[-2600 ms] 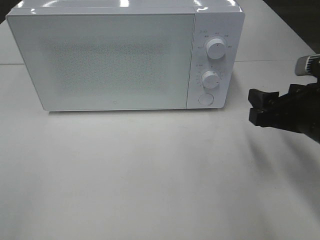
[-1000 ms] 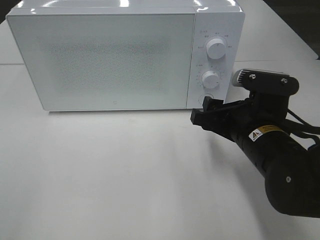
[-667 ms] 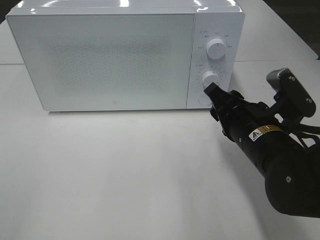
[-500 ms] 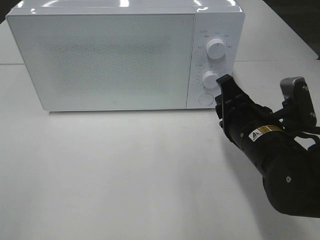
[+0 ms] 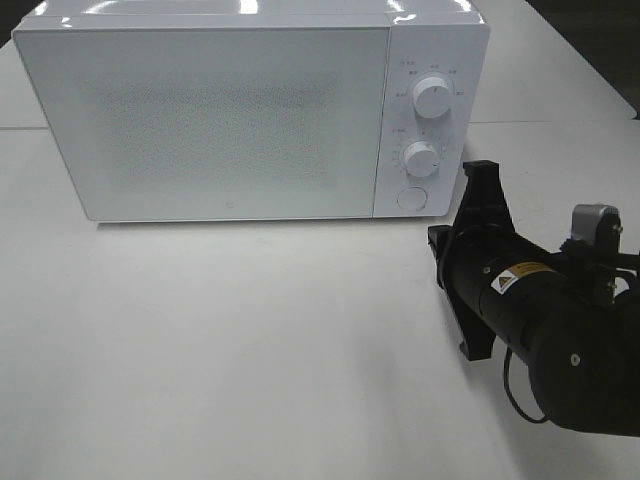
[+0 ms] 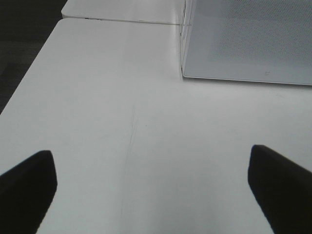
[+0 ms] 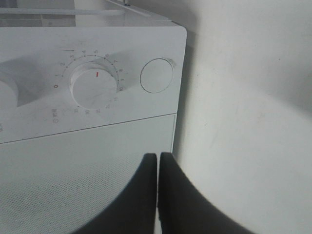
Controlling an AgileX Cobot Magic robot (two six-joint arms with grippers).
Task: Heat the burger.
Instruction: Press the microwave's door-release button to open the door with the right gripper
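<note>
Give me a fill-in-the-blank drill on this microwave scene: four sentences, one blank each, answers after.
1. The door of the microwave is ____.
2. Its panel carries ____ round knobs above a round button.
3. The right hand is ____, its two fingers touching.
4. The left hand is ____, its fingers far apart over the table.

Missing words: closed; two; shut; open.
</note>
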